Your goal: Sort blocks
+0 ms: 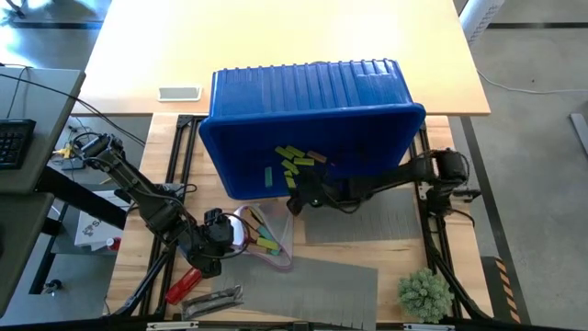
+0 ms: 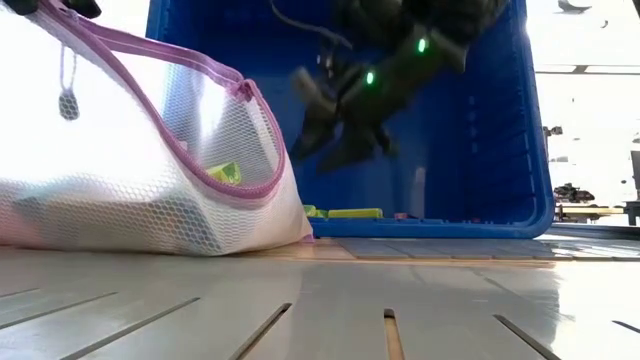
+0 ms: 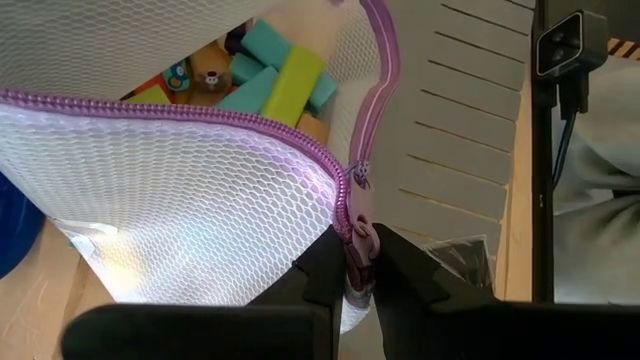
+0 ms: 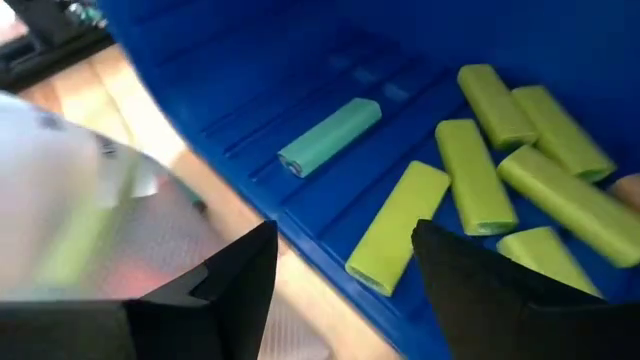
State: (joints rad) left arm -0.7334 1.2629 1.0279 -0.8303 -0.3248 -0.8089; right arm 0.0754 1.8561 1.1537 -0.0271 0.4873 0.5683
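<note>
Left gripper [image 3: 358, 268] had its jaws pinched on the mesh bag [image 3: 190, 190] at the zipper edge, teal and lime blocks [image 3: 285, 80] inside. Right gripper [image 4: 345, 265] hung with jaws apart, holding nothing, over lime blocks [image 4: 475, 175] in the tipped blue bin [image 1: 312, 119] on the bench [image 1: 276, 46].

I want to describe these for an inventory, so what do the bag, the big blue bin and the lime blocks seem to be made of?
The bag looks like white mesh fabric, with a honeycomb weave you can see through, and a purple zipper edge. The blue bin looks like moulded plastic, ribbed and slightly glossy. The lime blocks have a smooth matt finish with rounded edges; probably painted wood or plastic, but that stays open.
</note>
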